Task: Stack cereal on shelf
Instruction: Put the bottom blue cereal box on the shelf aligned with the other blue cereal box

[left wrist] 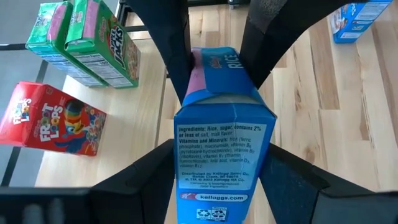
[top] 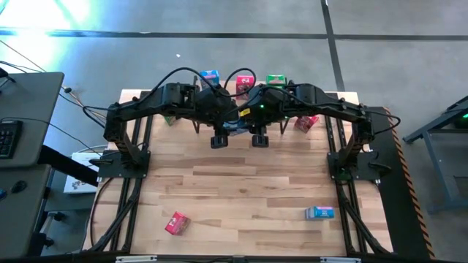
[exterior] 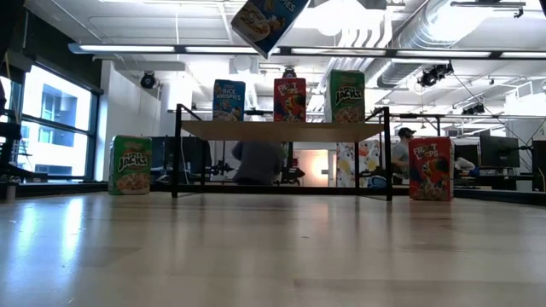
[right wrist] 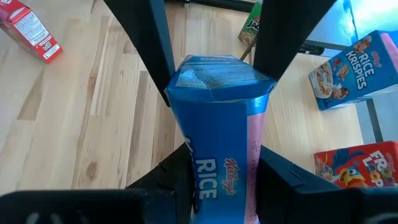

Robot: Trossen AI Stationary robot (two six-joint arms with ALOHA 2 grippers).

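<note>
Both arms meet at the upper middle of the high view, and each gripper is at the same blue box (left wrist: pixel 221 134), a Rice Krispies carton held in the air between them. The left gripper (left wrist: pixel 217 93) is still closing around one end of it, and the right gripper (right wrist: pixel 214 74) pinches the other end. In the low view this box (exterior: pixel 266 21) hangs tilted at the top centre of the frame, above the shelf (exterior: pixel 281 130). Three boxes stand upright on the shelf there: blue (exterior: pixel 229 100) at left, red (exterior: pixel 289 100) in the middle, green (exterior: pixel 346 96) at right. On the table a green box (exterior: pixel 129 165) stands left of the shelf and a red one (exterior: pixel 430 169) right of it. In the high view a red box (top: pixel 176 223) lies at lower left and a blue one (top: pixel 319 213) at lower right.
</note>
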